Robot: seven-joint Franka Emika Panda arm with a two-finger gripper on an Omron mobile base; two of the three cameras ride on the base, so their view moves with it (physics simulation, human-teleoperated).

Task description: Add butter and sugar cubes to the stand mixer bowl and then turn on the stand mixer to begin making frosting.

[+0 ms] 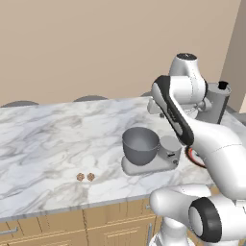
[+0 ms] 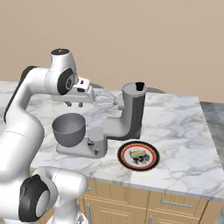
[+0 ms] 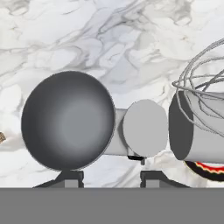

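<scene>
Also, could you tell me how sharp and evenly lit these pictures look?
Left base view: flat, even light, a faint shadow under the stand mixer bowl. Right base view: crisp, the plate rim clear. Hand view: soft sheen inside the bowl, whisk wires sharp, no blur.

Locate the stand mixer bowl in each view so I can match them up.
Left base view: stand mixer bowl, centre-right.
Right base view: left of centre.
Hand view: large, left half.
Shared landmark: the round column beside it.
</scene>
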